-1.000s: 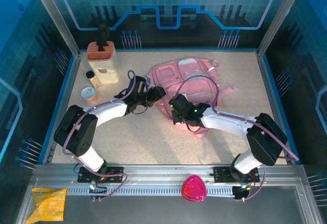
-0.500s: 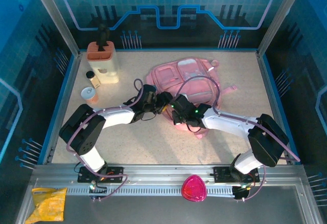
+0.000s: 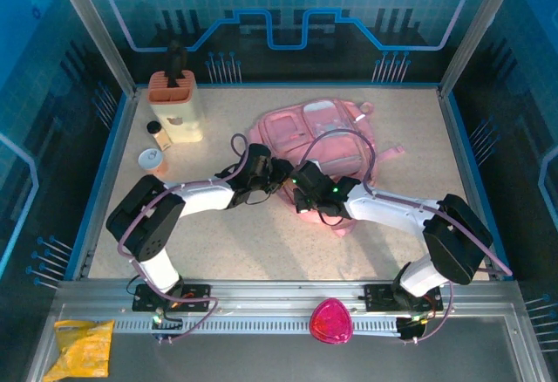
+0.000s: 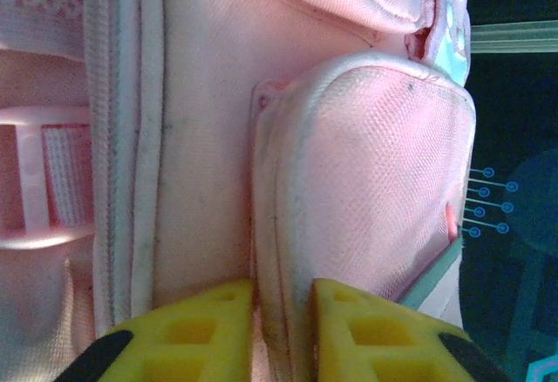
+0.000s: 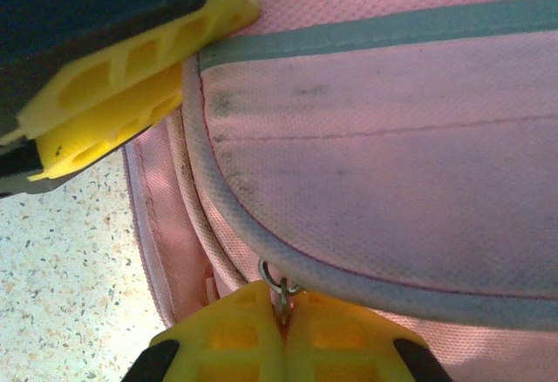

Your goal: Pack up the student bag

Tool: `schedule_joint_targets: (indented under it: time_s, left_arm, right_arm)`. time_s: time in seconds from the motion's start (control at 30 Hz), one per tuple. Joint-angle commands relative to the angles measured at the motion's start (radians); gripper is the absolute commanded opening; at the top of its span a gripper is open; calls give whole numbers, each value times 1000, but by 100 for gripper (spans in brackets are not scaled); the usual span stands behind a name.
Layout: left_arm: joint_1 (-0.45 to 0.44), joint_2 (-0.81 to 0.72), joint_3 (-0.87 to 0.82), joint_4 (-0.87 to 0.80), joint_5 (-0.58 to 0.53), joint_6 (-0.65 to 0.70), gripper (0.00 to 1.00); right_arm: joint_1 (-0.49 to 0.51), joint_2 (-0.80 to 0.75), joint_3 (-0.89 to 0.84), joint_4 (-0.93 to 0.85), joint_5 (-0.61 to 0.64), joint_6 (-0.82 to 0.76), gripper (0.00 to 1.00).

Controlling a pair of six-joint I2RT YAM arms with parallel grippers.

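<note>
"Right wrist view: what is held by the right pincer (image 5: pixel 281 334), and why?"

"A small metal zip ring (image 5: pixel 279 293) is pinched between its pressed-together yellow fingertips. A zip is judged about to be drawn, so that the large soft pink student bag (image 3: pixel 327 133) can be opened."

"And the left pincer (image 4: pixel 283 330)?"

"A padded pocket seam (image 4: pixel 281 251) is nipped in its narrow gap (presumably so the fabric is braced against the pull). The bag is laid on the speckled beige counter (image 3: pixel 218 234), middle to far side. Mesh-textured pink cloth, pale grey piping and glossy front pockets are seen."
</note>
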Motion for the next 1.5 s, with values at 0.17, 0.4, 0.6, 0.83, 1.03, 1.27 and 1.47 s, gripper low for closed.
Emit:
schedule_joint_targets:
  time_s: [0.17, 0.4, 0.6, 0.83, 1.03, 1.27, 1.47]
  left_arm:
    - [-2, 2, 69, -46, -8, 82, 0]
    - [47, -20, 73, -99, 23, 164, 0]
    - [110, -38, 81, -147, 89, 234, 0]
    - [154, -31, 185, -312, 102, 389, 0]
    - [194, 29, 285, -383, 117, 466, 0]
    - [225, 102, 361, -386, 124, 476, 0]
    - [245, 44, 334, -414, 161, 442, 24]
  right_arm:
    - [7, -21, 32, -56, 33, 2, 0]
    - [-55, -112, -32, -101, 64, 1, 0]
    - [-182, -207, -111, -126, 31, -38, 0]
    - [-287, -248, -117, -150, 20, -126, 0]
    - [-206, -237, -119, -135, -12, -122, 0]
    - [-19, -115, -68, -66, -12, -13, 0]
    - [-13, -91, -27, -29, -29, 6, 0]
